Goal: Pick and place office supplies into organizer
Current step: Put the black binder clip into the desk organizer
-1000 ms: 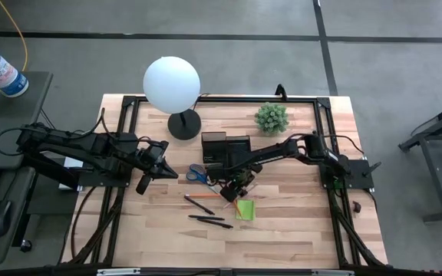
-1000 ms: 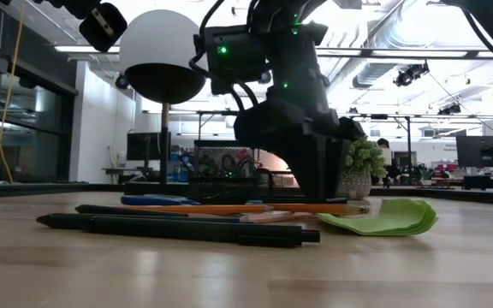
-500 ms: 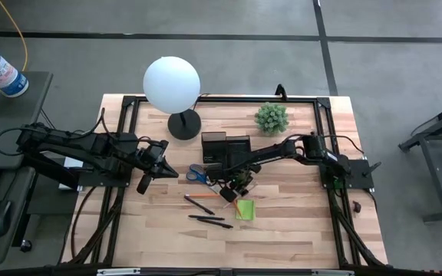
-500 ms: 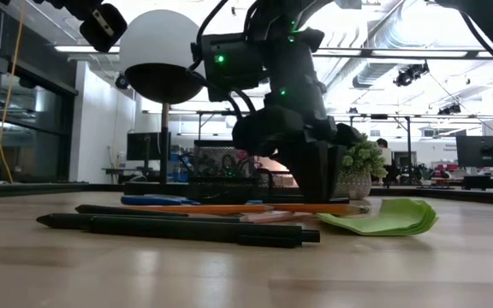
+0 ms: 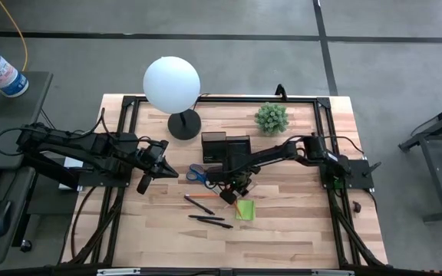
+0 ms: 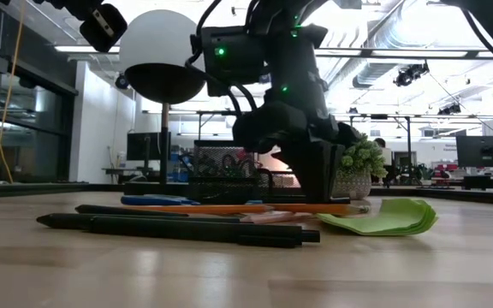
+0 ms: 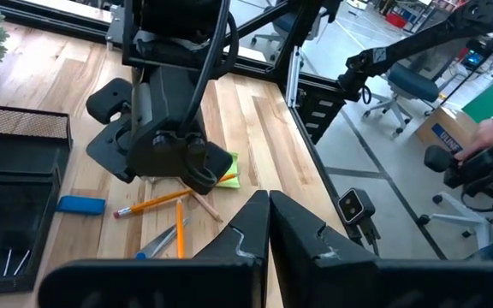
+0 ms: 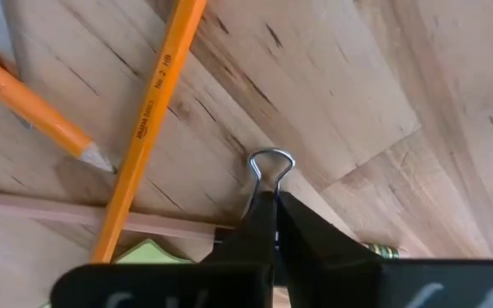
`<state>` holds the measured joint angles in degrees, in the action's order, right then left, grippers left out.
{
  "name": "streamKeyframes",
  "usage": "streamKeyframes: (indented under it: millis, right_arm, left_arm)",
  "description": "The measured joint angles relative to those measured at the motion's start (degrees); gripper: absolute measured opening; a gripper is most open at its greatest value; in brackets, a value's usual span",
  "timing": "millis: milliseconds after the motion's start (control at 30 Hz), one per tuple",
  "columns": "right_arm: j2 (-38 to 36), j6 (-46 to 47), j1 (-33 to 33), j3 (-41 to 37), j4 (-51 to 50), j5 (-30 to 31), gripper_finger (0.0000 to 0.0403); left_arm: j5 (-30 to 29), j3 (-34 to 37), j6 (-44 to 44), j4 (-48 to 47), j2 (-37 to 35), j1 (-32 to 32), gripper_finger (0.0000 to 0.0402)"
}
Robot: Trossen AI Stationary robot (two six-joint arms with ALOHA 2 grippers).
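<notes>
My right gripper (image 5: 232,188) points down at the table just in front of the black organizer (image 5: 225,149), shut on a small clip whose wire loop (image 8: 270,162) sticks out past the fingertips. Two orange pencils (image 8: 148,120) lie beside it, with the lime-green sticky pad (image 5: 245,208) just nearer. Blue scissors (image 5: 196,173) lie left of the gripper, and three black pens (image 5: 209,221) nearer the front edge. My left gripper (image 5: 143,184) hangs shut above the table's left part, holding nothing. My right gripper pinches the clip between its two fingertips, just below the wire loop (image 8: 268,184). The fingers come from above, pointing down. They hide the clip's body. Whether the clip is clear of the wood I cannot tell.
A lamp with a white globe (image 5: 172,83) and round black base (image 5: 183,124) stands far left of the organizer. A small potted plant (image 5: 271,118) sits at the far right. Bare wood lies toward the near edge and the right side.
My right gripper has shut its fingers on the clip, staying almost in place beside the pencils. The pencils, pens and pad lie where they were.
</notes>
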<state>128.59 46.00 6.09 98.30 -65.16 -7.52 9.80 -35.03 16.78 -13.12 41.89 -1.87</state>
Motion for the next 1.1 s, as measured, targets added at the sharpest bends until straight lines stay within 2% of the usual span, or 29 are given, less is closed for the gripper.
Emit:
streamKeyframes:
  millis: [400, 567, 833, 1100]
  right_arm:
    - [-3.91, 0.3, 0.46, 0.3, -0.88, 1.09, 0.0]
    - [-4.0, -1.55, -0.18, 4.89, -0.73, 4.01, 0.0]
    - [-4.22, -16.31, -4.39, 14.6, 6.54, 17.95, 0.0]
    - [-2.85, -27.81, -7.28, 14.03, 20.69, 20.48, 0.0]
  left_arm:
    - [0.0, 0.0, 0.0, -0.12, -0.02, 0.0, 0.0001]
    - [0.0, 0.0, 0.0, -0.27, -0.01, 0.0, 0.0001]
    - [0.0, 0.0, 0.0, -0.29, -0.02, 0.0, 0.0001]
    - [0.0, 0.0, 0.0, -0.32, -0.02, 0.0, 0.0001]
